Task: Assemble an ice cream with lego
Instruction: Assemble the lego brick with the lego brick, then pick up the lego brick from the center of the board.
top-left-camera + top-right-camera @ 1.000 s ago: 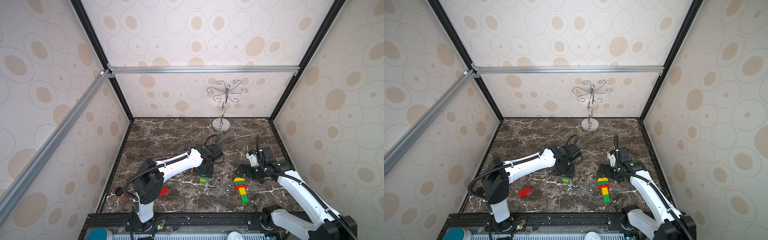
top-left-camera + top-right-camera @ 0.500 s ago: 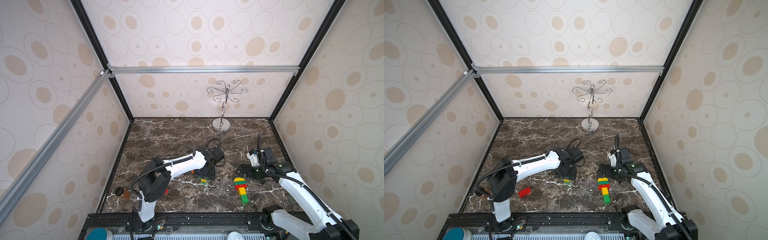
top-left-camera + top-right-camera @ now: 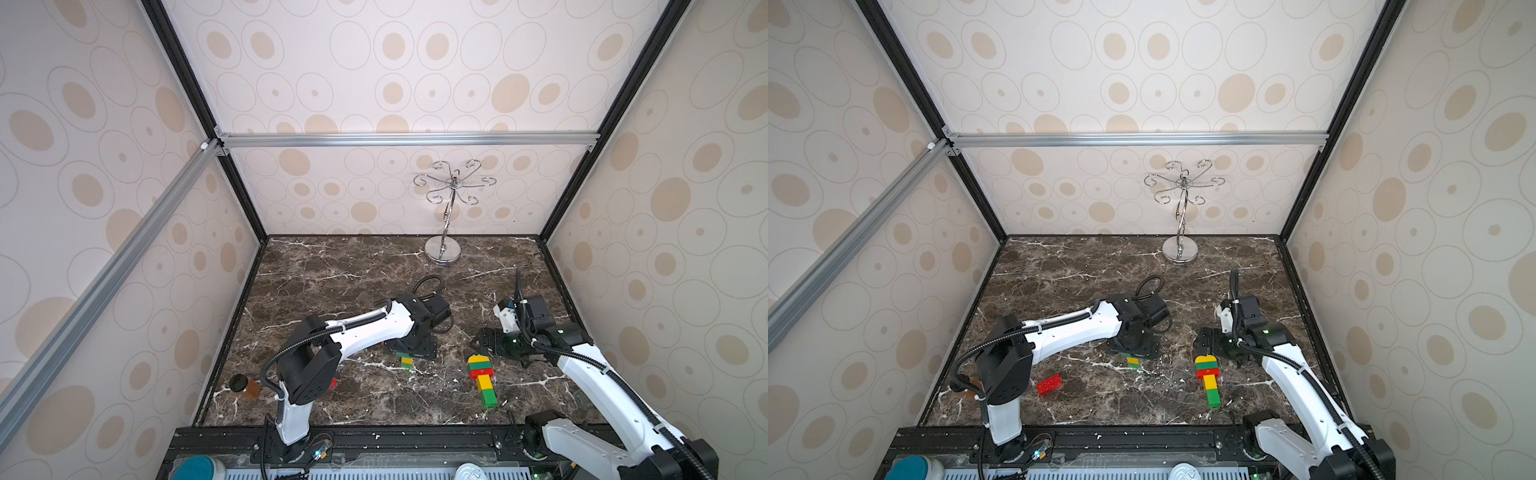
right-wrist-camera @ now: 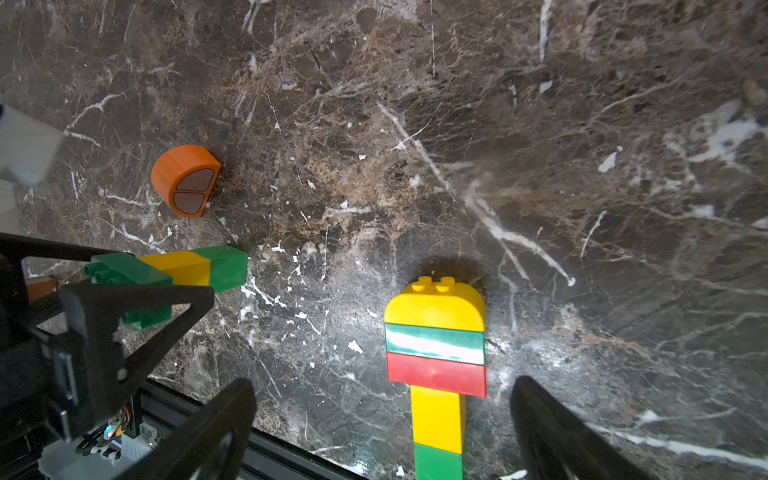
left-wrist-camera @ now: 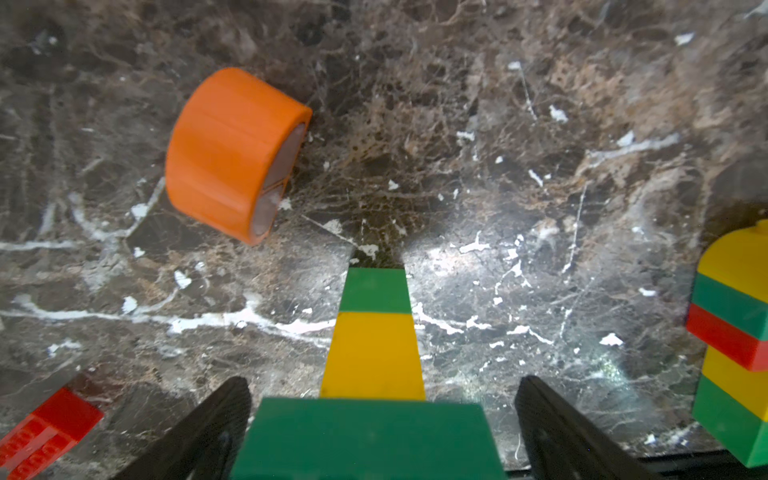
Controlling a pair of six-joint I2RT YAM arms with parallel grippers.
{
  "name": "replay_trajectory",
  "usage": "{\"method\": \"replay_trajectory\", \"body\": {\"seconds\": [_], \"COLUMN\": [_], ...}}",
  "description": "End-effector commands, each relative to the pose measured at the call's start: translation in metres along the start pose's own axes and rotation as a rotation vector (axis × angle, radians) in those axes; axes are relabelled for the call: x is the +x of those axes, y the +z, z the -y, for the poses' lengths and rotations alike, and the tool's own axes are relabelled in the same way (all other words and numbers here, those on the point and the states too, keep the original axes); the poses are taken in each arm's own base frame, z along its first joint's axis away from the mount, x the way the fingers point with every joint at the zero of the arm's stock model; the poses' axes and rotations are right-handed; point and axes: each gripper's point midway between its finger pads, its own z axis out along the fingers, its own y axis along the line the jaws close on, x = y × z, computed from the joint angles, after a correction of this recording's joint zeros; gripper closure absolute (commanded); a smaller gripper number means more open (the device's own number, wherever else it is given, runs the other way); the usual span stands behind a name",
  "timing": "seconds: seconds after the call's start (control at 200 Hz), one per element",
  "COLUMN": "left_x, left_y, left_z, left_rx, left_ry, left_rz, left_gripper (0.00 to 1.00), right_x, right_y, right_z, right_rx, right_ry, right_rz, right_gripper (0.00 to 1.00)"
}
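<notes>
A short green-yellow-green lego stack [image 5: 374, 332] lies on the marble table between the fingers of my left gripper [image 5: 388, 415]. That gripper is open, with a gap on each side of the wide green brick. The same stack [image 3: 406, 360] pokes out under the left gripper [image 3: 410, 348] in both top views. The ice cream [image 4: 435, 340] lies flat: yellow dome, green, red, then a yellow and green stem. My right gripper [image 4: 382, 388] hovers open over its stem, holding nothing. An orange domed piece [image 5: 232, 153] lies loose beyond the left gripper. A red brick [image 3: 1049, 384] lies near the left arm's base.
A silver hooked metal stand [image 3: 443, 249] rises at the back of the table. A small brown jar with a black lid [image 3: 245, 386] sits at the front left corner. Walls enclose three sides, and a black rail [image 3: 395, 432] runs along the front edge.
My left gripper has opened and let go of the green-yellow-green stack, which stays on the table. The left arm's elbow swung to the right. The right arm barely moved.
</notes>
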Motion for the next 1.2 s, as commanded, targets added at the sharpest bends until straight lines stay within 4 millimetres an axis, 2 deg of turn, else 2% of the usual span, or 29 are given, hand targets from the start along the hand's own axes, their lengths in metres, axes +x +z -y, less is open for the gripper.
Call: {"method": "replay_trajectory", "body": {"seconds": [0.0, 0.21, 0.345, 0.5, 0.725, 0.86, 0.955, 1.035, 1.196], "left_x": [0.002, 0.009, 0.021, 0.041, 0.054, 0.064, 0.079, 0.085, 0.084], "left_y": [-0.033, -0.064, -0.070, -0.058, -0.038, -0.024, -0.007, 0.005, 0.019], "left_z": [-0.012, -0.033, -0.057, -0.102, -0.162, -0.182, -0.196, -0.199, -0.207], "left_rx": [-0.003, -0.024, -0.035, -0.082, -0.098, -0.090, -0.111, -0.083, -0.060], "left_ry": [-0.032, -0.060, -0.112, -0.187, -0.292, -0.325, -0.357, -0.391, -0.445], "left_rz": [0.061, 0.129, 0.156, 0.143, 0.126, 0.102, 0.054, 0.031, 0.003], "left_gripper": [0.00, 0.00, 0.00, 0.00, 0.00, 0.01, 0.02, 0.03, 0.06], "right_x": [-0.001, 0.000, 0.000, 0.000, 0.000, 0.000, 0.000, 0.001, 0.001], "right_y": [-0.001, -0.001, -0.001, -0.002, -0.001, -0.001, -0.001, -0.001, -0.001], "right_z": [0.000, 0.000, -0.001, -0.002, -0.004, -0.004, -0.003, -0.003, -0.003], "right_rx": [-0.003, -0.004, -0.008, -0.017, -0.025, -0.025, -0.023, -0.024, -0.024], "right_ry": [-0.008, -0.010, -0.013, -0.018, -0.020, -0.020, -0.020, -0.019, -0.020], "right_rz": [0.004, -0.001, -0.002, 0.002, -0.002, -0.005, -0.005, -0.007, -0.009], "right_gripper": [0.02, 0.02, 0.02, 0.02, 0.01, 0.02, 0.01, 0.02, 0.02]}}
